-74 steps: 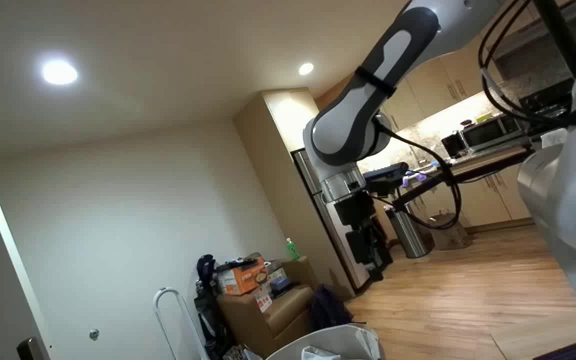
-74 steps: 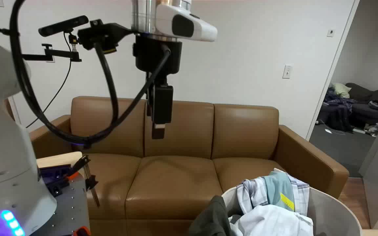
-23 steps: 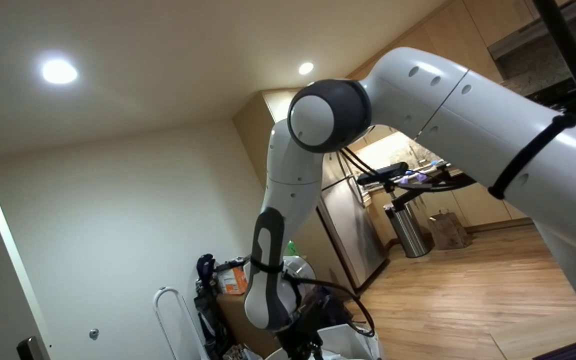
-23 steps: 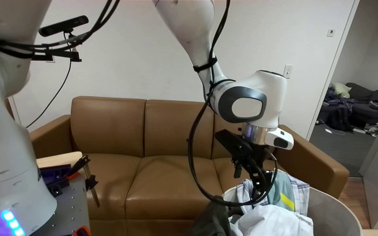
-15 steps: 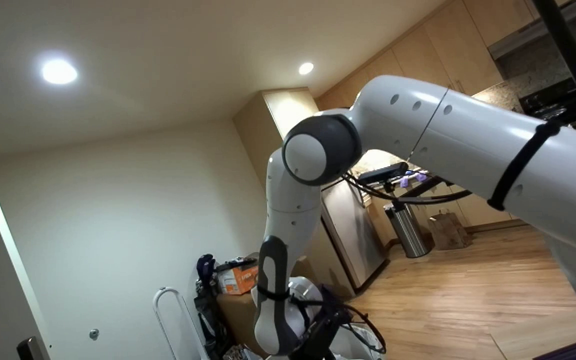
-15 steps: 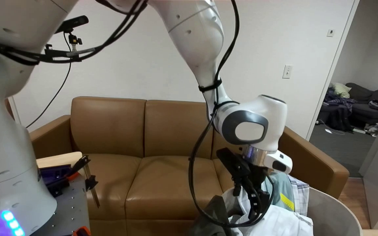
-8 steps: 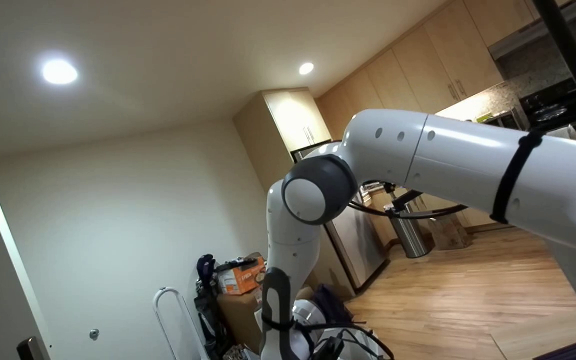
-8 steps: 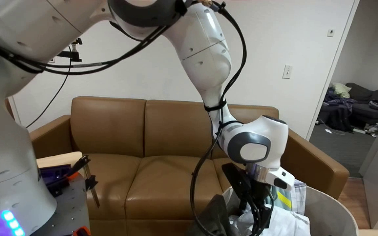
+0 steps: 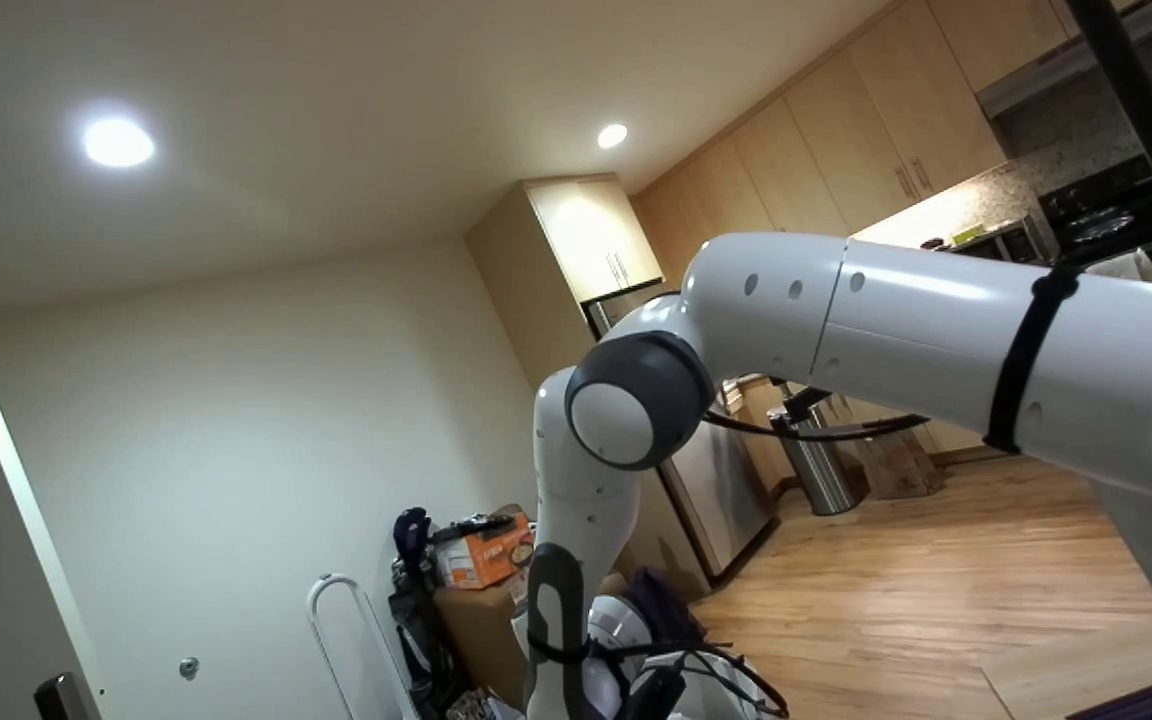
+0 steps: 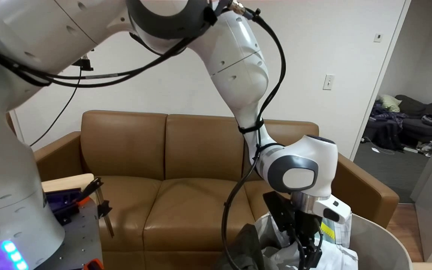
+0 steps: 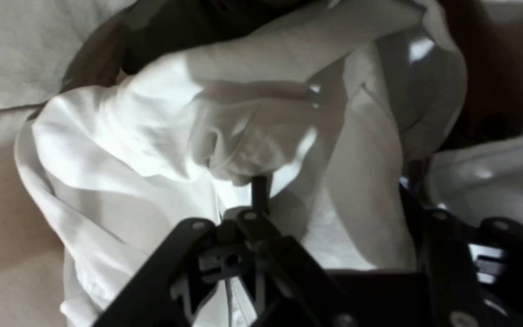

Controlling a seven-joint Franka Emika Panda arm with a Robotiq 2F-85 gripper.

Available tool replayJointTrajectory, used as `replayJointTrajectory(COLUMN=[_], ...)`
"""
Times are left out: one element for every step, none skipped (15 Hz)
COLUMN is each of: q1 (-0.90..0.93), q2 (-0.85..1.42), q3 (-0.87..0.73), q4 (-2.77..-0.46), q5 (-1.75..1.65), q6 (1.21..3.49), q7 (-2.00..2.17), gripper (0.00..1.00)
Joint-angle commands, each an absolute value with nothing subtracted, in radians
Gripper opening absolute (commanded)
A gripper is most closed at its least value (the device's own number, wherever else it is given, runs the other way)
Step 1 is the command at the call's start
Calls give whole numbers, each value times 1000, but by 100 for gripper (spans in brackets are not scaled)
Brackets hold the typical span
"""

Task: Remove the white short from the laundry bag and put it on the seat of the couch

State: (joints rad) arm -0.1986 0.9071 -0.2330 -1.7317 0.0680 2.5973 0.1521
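Observation:
The white cloth [image 10: 334, 253] lies bunched in the off-white laundry bag [image 10: 379, 236]. It fills most of the wrist view [image 11: 148, 145]. My gripper [image 11: 334, 186] is low in the bag, its fingers spread wide around folds of the white cloth. The left fingertip is partly hidden under a fold; the right finger is beside the cloth's edge. In an exterior view the gripper [image 10: 311, 258] points down against the white cloth, its tips hidden. In an exterior view [image 9: 721, 690] only part of the bag shows behind the arm. The brown couch seat [image 10: 197, 213] is left of the bag.
A dark cloth [image 10: 244, 247] hangs over the bag's near left side. A teal cloth with a yellow stripe [image 10: 326, 231] and a plaid cloth [image 10: 344, 228] hang at its back rim. The couch armrest [image 10: 362, 183] stands right behind the bag.
The arm has swung from in front of the couch to the bag and lowered into it. In the last half second it moved slightly right and a little lower.

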Motion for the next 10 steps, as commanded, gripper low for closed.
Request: replayJointTrajectory(q1=[-224, -240, -258, -272, -286, -299, -316, -335, -344, -359], q2=[862, 851, 838, 827, 818, 807, 793, 780, 770, 760], q3=[-238, -226, -214, -201, -189, -175, -158, -136, -126, -109], q4=[-1760, -1767, -1774, -1778, -1779, -1780, -1782, -1784, -1779, -1775], q5=[63, 67, 70, 71, 74, 76, 75, 76, 74, 74], q6=[2595, 2602, 2605, 2606, 2608, 2601, 2601, 2600, 2590, 2585], q7=[136, 115, 88, 61, 37, 10, -27, -71, -97, -136], gripper=[34, 27, 20, 14, 8, 8, 5, 5, 3, 6])
